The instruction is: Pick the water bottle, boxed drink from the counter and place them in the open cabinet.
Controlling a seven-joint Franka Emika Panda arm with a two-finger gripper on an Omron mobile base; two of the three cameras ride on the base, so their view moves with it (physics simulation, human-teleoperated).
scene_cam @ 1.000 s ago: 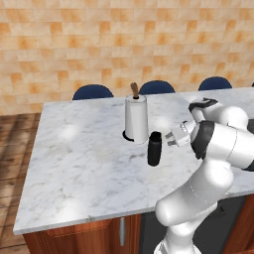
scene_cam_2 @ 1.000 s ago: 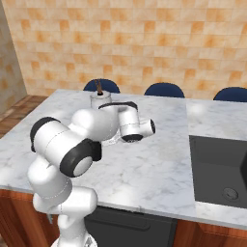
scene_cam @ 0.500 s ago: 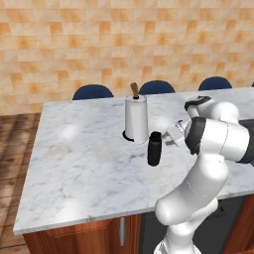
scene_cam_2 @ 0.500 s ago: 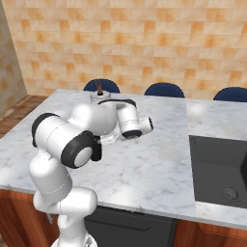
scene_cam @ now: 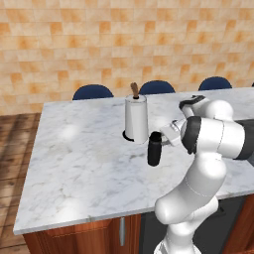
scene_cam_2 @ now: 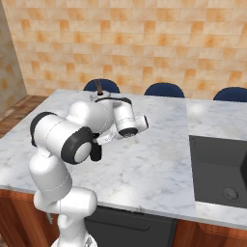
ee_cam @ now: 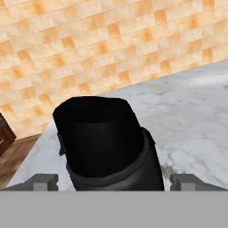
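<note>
The water bottle (scene_cam: 155,149), tall and matte black, stands upright on the marble counter (scene_cam: 84,163) just in front of the white paper-towel roll (scene_cam: 136,119). My gripper (scene_cam: 163,140) reaches it from the right at cap height. In the hand view the water bottle (ee_cam: 107,142) looms close, and my gripper (ee_cam: 116,181) is open with one fingertip (ee_cam: 44,181) on each side and a gap to the bottle. In the right base view my arm hides most of the water bottle (scene_cam_2: 96,153). The boxed drink and the open cabinet are out of view.
Three blue chair backs (scene_cam: 93,92) line the counter's far edge before an orange tiled wall. A dark sink (scene_cam_2: 222,169) is set into the counter's right part. Bare marble (scene_cam_2: 159,164) spreads left and front of the bottle.
My hand has slid left toward the bottle, bringing its fingers alongside the cap. The bottle and the paper-towel roll have stayed in place.
</note>
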